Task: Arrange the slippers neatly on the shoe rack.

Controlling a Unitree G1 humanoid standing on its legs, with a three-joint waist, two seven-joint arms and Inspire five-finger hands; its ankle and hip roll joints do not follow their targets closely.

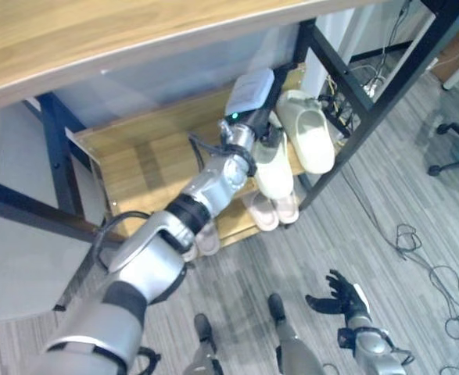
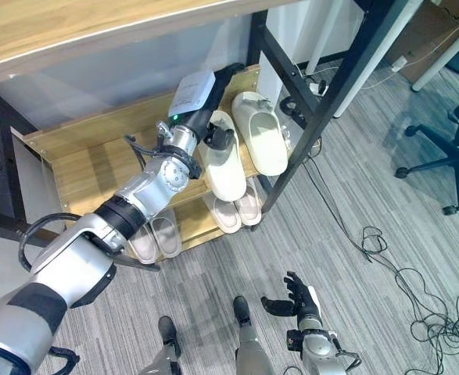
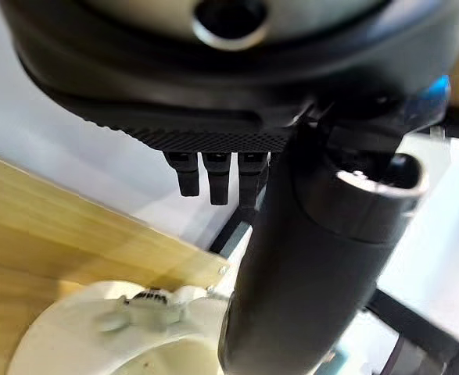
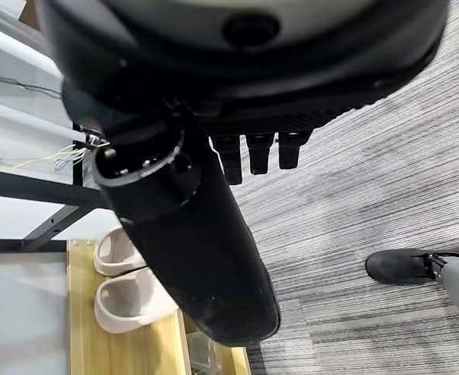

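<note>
On upper rack shelf [image 2: 80,168], left hand [image 2: 221,139] open over cream slipper [image 2: 227,176] beside its pair [image 2: 262,137]; right hand [image 2: 295,297] open, low

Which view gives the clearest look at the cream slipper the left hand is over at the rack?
The right eye view: the cream slipper shows nearly whole on the upper shelf, beside its mate, with the left hand over it. The left eye view shows it similarly, more hidden by the arm. The left wrist view shows just its end.
</note>
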